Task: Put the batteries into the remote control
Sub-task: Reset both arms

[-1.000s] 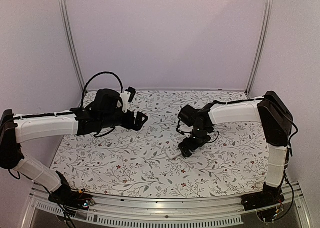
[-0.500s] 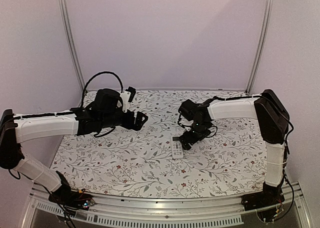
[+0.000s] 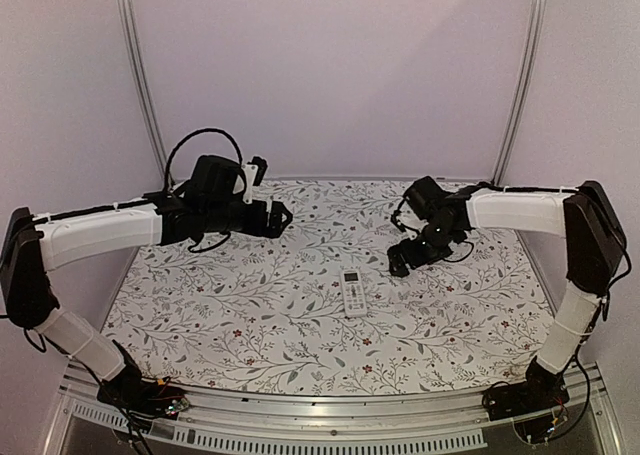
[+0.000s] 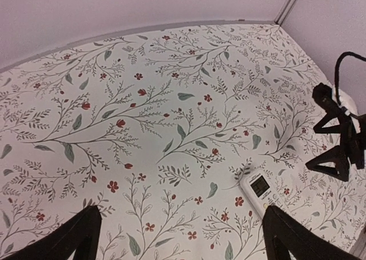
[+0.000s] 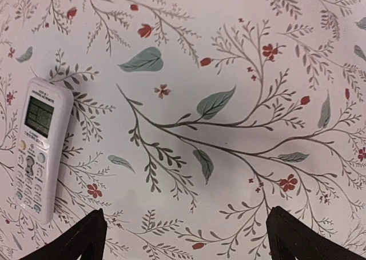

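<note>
The white remote control (image 3: pixel 353 292) lies flat, screen and buttons up, near the middle of the floral table. It also shows at the lower right of the left wrist view, remote control (image 4: pixel 260 190), and at the left of the right wrist view, remote control (image 5: pixel 37 148). My right gripper (image 3: pixel 403 260) hangs open to the right of it and a little farther back, apart from it, with nothing between the fingers (image 5: pixel 86 237). My left gripper (image 3: pixel 281 216) hovers open and empty over the table's back left, well away from the remote. The batteries are out of view.
A floral cloth (image 3: pixel 250 315) covers the whole table. Pale walls close in the back and both sides, with metal posts (image 3: pixel 140 85) in the back corners. A metal rail (image 3: pixel 330 415) runs along the near edge between the arm bases.
My right gripper has drawn back from the remote, up and to the right. The remote has turned and now lies free on the cloth. The left arm has shifted slightly toward the back.
</note>
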Motion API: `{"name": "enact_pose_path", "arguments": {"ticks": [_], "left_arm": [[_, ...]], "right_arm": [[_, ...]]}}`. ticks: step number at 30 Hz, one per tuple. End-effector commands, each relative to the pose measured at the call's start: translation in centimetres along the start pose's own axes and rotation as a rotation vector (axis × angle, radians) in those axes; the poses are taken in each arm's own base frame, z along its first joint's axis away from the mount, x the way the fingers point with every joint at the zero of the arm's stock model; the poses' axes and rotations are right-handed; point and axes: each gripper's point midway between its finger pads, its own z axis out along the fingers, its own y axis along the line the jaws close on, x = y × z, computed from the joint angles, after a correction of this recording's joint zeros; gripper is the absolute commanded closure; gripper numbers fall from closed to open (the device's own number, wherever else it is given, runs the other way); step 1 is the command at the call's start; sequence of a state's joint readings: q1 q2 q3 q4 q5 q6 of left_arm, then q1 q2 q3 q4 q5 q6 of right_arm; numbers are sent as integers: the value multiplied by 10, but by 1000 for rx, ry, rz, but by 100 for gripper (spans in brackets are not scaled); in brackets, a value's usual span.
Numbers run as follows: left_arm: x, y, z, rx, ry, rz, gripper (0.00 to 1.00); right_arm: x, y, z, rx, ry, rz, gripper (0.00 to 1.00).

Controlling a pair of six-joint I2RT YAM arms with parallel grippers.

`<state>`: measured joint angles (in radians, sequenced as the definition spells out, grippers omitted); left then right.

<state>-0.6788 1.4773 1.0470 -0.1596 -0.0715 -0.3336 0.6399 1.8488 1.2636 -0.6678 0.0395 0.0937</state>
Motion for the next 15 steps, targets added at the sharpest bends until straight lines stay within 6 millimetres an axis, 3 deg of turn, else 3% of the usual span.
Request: {"name": "enact_pose_path", "arguments": {"ticks": [1, 4, 6, 12, 15], "left_arm": [[-1, 23, 6, -47, 35, -51, 0], [4, 37, 15, -57, 53, -94, 0], [12, 41, 23, -65, 70, -101, 0], [41, 43, 47, -63, 145, -137, 0], [46, 38, 51, -34, 155, -149, 0]], "right_arm": [[-42, -16, -55, -149, -277, 126, 1], [-51, -29, -76, -201, -404, 192, 1], [-50, -33, -80, -222, -448, 213, 1], [-38, -22, -70, -312, -498, 242, 1], [-34, -17, -72, -351, -530, 265, 1]]}}
